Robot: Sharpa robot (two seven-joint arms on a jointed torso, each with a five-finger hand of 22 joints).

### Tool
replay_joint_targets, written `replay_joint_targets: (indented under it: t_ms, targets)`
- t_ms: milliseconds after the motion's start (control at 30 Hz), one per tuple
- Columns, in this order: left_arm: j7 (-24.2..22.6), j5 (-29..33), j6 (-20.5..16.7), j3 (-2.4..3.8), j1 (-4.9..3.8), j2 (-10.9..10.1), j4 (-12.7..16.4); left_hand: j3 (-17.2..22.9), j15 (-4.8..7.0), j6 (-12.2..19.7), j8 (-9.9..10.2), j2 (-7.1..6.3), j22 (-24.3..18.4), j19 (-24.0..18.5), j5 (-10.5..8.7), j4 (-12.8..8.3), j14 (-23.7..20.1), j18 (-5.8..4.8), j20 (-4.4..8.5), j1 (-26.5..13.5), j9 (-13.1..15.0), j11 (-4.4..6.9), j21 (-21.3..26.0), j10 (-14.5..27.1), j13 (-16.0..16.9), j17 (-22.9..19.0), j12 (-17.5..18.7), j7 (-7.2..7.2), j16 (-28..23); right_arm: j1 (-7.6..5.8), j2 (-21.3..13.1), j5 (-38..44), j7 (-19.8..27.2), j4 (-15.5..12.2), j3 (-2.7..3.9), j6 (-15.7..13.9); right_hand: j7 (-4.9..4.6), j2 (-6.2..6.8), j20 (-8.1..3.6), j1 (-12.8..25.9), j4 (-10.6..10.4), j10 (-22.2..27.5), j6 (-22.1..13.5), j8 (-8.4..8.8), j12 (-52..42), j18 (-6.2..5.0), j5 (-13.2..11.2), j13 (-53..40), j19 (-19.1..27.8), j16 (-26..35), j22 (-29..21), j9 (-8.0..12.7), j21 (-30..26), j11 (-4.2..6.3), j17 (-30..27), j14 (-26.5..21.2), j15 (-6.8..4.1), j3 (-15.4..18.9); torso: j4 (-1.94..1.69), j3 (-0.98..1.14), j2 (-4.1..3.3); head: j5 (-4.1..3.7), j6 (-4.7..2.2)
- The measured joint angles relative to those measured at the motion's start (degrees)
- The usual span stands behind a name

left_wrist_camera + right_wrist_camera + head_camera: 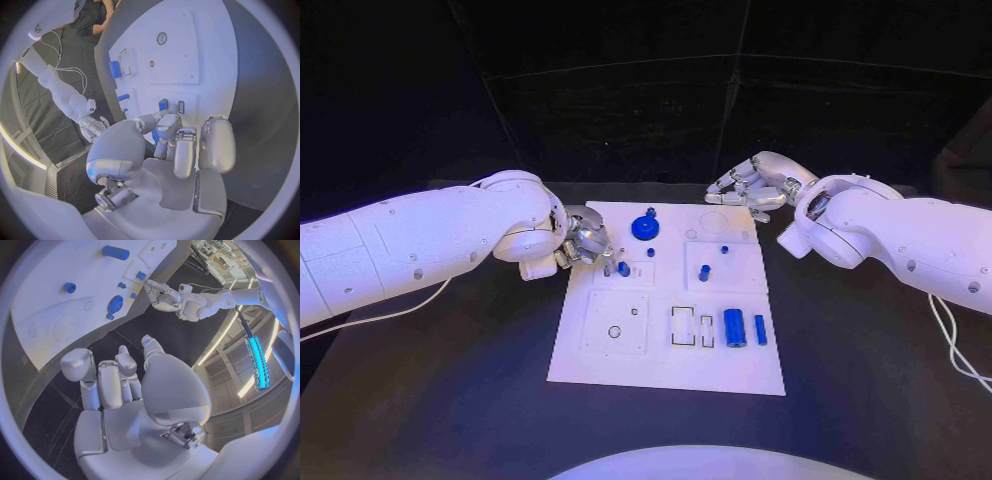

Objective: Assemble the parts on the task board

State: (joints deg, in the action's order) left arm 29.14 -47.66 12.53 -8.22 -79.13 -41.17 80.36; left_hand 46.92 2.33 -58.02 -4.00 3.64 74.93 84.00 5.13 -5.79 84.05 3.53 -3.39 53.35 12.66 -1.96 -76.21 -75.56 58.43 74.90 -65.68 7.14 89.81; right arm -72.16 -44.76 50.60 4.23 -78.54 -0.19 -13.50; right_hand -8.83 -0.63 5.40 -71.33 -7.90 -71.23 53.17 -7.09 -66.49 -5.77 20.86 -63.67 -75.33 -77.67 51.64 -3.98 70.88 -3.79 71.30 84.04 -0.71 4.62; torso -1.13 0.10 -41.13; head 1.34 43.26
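blue parts (734, 327) mostly lie loose on the white task board (733, 375), so assembly looks barely begun; left hand (584, 242) works a small blue peg (623, 268) at the board's left edge, grip unclear, right hand (750, 186) hovers only part open.

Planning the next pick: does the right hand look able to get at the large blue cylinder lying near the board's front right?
Probably yes: the right hand is part open and holds nothing, and nothing lies between it and the large blue cylinder on the white task board.

No legible text or labels anywhere
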Motion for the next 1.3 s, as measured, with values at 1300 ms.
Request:
replay_joint_targets:
  t_ms: [1300]
  targets:
    - [-2.2, 0.0, -2.9, 0.04, -0.33, -0.7, -0.8, -15.4, 0.26, -4.3, -4.4, -10.30, 0.0, 0.0, -1.12, 6.6, 0.0, 0.00, -0.15, -10.6, -0.1, 0.80, -0.2, -0.7, -0.4, 0.0, -0.7, -1.25, 0.0, 0.00, 0.4, 0.0, 0.0, 0.6, -0.01, 0.1, 0.00, -0.23, 0.00, -0.2, 0.0, 0.0, 0.0, 0.00, 0.0, 0.00, 0.0, 0.0, 0.0, 0.0, 0.0, 0.0, 0.0, 0.00, 0.0, 0.0, 0.00, 0.0, 0.00, -0.05, 0.01, -0.24, -0.27]
